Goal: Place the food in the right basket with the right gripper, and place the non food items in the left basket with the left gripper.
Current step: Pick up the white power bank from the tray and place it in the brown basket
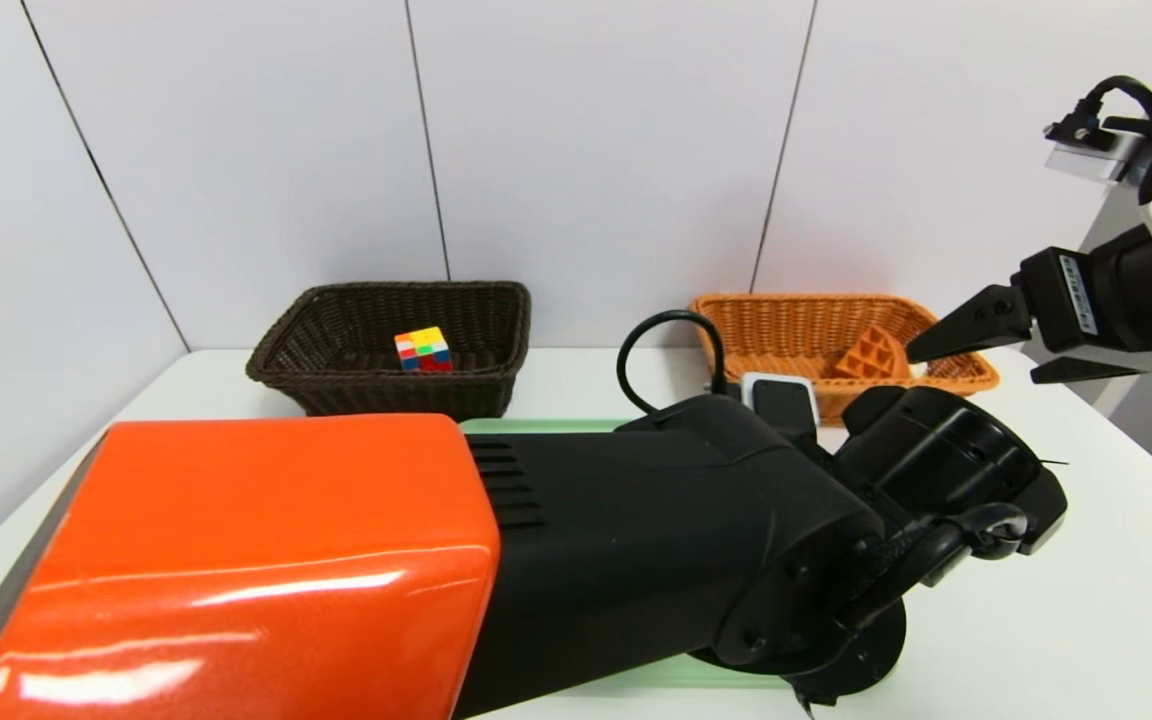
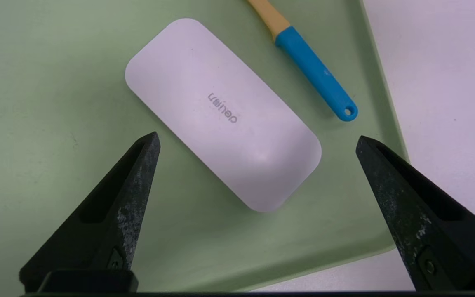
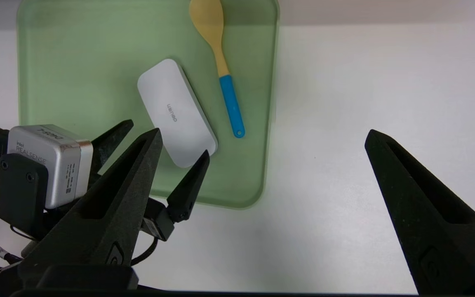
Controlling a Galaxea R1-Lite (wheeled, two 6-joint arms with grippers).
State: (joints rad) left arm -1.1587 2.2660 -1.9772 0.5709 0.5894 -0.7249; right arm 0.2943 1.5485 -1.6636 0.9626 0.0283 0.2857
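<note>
Item 1: flat white rounded rectangular case (image 2: 222, 113) on green tray (image 2: 35, 82), beside blue-handled wooden spoon (image 2: 315, 73). Left gripper (image 2: 256, 142) hovers above, fingers spread. We judge the thin, smooth case may slip aside when pinched. Right gripper (image 3: 262, 138) parked, spread.

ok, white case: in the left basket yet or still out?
Out. The case lies flat on the green tray beside the spoon; the open left gripper hovers over it.
</note>
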